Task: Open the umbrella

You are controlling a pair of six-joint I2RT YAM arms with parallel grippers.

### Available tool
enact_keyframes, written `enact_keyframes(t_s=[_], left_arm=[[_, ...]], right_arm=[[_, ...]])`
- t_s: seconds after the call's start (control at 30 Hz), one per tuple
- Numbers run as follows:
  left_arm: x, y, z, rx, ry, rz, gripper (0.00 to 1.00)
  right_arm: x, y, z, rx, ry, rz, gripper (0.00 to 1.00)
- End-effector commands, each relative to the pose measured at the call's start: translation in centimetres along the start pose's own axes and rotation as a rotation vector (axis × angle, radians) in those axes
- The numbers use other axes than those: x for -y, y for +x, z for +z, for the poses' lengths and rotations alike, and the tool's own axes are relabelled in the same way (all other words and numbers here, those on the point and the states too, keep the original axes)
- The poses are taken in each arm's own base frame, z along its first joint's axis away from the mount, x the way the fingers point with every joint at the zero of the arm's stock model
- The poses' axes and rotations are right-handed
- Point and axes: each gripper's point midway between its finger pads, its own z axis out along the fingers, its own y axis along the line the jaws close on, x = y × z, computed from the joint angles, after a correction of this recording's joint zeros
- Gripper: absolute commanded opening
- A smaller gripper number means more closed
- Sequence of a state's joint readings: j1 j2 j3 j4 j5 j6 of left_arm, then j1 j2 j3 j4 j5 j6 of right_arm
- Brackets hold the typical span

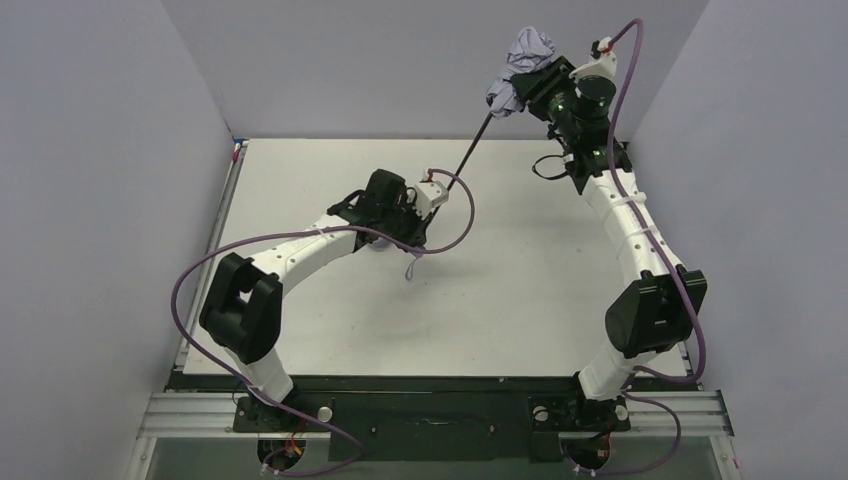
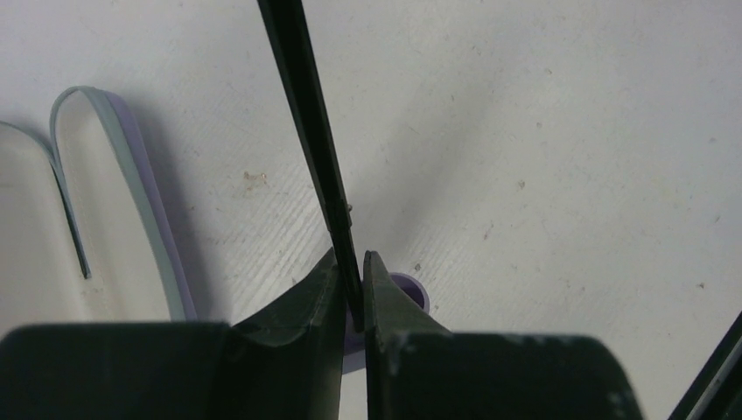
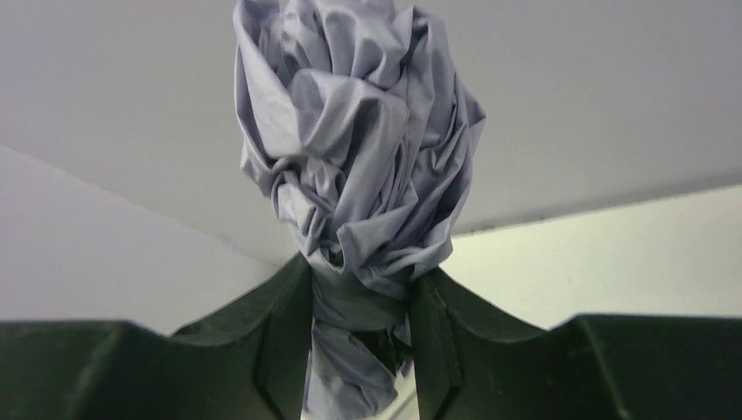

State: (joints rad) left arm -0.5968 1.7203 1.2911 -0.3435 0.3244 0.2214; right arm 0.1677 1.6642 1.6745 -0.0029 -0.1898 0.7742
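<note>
Item: compact folding umbrella (image 3: pixel 354 166), not yet opened, held tilted between both arms. Pale lavender fabric canopy (image 1: pixel 528 50): bunched and crumpled, raised in the air above the far edge of the white counter (image 1: pixel 520 280), toward the far right corner. Thin black shaft (image 2: pixel 319 149): extended, slanting down from the canopy to about the middle of the counter. Small lavender knob handle (image 2: pixel 411 289): at the shaft's lower end, just under the fingers and low over the counter; contact with the surface cannot be told. Lavender wrist loop (image 1: pixel 411 268): hangs from the handle end toward the near edge. Left gripper (image 2: pixel 352 267): jaws nearly together, pinching the black shaft just above the knob. Right gripper (image 3: pixel 360 271): jaws partly apart, clamped on the gathered neck of the canopy, the fabric bulging out beyond the fingertips. Other: lavender-rimmed oval clamshell hard case (image 2: pixel 105 219), lying open with its pale interior upward, on the counter beside the handle on its left-edge side, apart from it.
</note>
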Motion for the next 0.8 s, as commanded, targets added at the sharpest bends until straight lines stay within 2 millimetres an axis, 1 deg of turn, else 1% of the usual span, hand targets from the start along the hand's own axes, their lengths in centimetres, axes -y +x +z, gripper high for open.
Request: enact_keyframes(t_s=[0.0,0.1,0.17,0.27,0.3,0.33,0.37,0.4,0.43,0.47,0.5,0.53,0.57,0.6,0.63,0.67,0.7,0.73,0.77], left_arm=[[2.9,11.4,-1.3,-0.400,0.097,-0.085,0.00],[3.0,11.8,-1.2,-0.416,0.104,-0.087,0.00],[3.2,12.0,-1.2,-0.424,0.113,-0.085,0.00],[3.3,11.3,-1.0,-0.402,0.118,-0.077,0.00],[3.2,10.5,-0.9,-0.384,0.117,-0.076,0.00],[3.1,9.1,-0.8,-0.353,0.120,-0.081,0.00],[2.9,8.3,-0.8,-0.333,0.120,-0.089,0.00],[2.8,6.2,-0.8,-0.279,0.121,-0.097,0.00],[2.6,5.1,-0.9,-0.247,0.120,-0.116,0.02],[2.5,2.6,-1.1,-0.175,0.125,-0.106,0.03],[2.3,1.5,-1.3,-0.141,0.124,-0.108,0.07],[2.2,-0.8,-1.7,-0.073,0.122,-0.099,0.11],[2.3,-2.2,-2.2,-0.032,0.127,-0.093,0.21],[2.1,-4.0,-2.6,0.024,0.124,-0.075,0.25],[2.2,-5.1,-3.0,0.056,0.128,-0.068,0.34],[2.0,-6.7,-3.5,0.104,0.122,-0.050,0.39],[2.0,-7.8,-4.0,0.136,0.126,-0.045,0.52],[1.9,-9.3,-4.7,0.174,0.128,-0.032,0.58],[2.0,-10.3,-5.3,0.205,0.137,-0.031,0.68]], right_arm=[[-8.8,-20.5,-6.9,0.663,-0.233,0.018,0.00],[-8.6,-21.4,-7.1,0.689,-0.223,0.029,0.00],[-8.6,-21.6,-7.1,0.694,-0.222,0.032,0.00],[-8.5,-21.0,-6.9,0.669,-0.230,0.029,0.00],[-8.2,-20.1,-6.5,0.641,-0.231,0.030,0.00],[-8.7,-19.4,-6.5,0.616,-0.251,0.026,0.00],[-8.4,-18.2,-6.0,0.586,-0.249,0.029,0.00],[-8.1,-17.1,-5.7,0.552,-0.251,0.028,0.00],[-8.4,-16.3,-5.6,0.532,-0.265,0.028,0.00],[-8.3,-15.1,-5.3,0.498,-0.271,0.024,0.00],[-8.6,-14.3,-5.2,0.477,-0.284,0.023,0.00],[-8.7,-13.3,-5.1,0.446,-0.294,0.015,0.00],[-9.1,-12.5,-5.1,0.429,-0.309,0.012,0.00],[-9.2,-11.5,-5.0,0.401,-0.319,0.004,0.00],[-9.5,-10.9,-4.9,0.385,-0.330,0.001,0.00],[-9.5,-10.1,-4.9,0.362,-0.339,-0.003,0.00],[-9.7,-9.7,-5.0,0.351,-0.350,-0.003,0.00],[-9.6,-9.4,-5.0,0.344,-0.352,-0.001,0.00],[-9.9,-9.2,-5.2,0.336,-0.363,-0.002,0.00]])
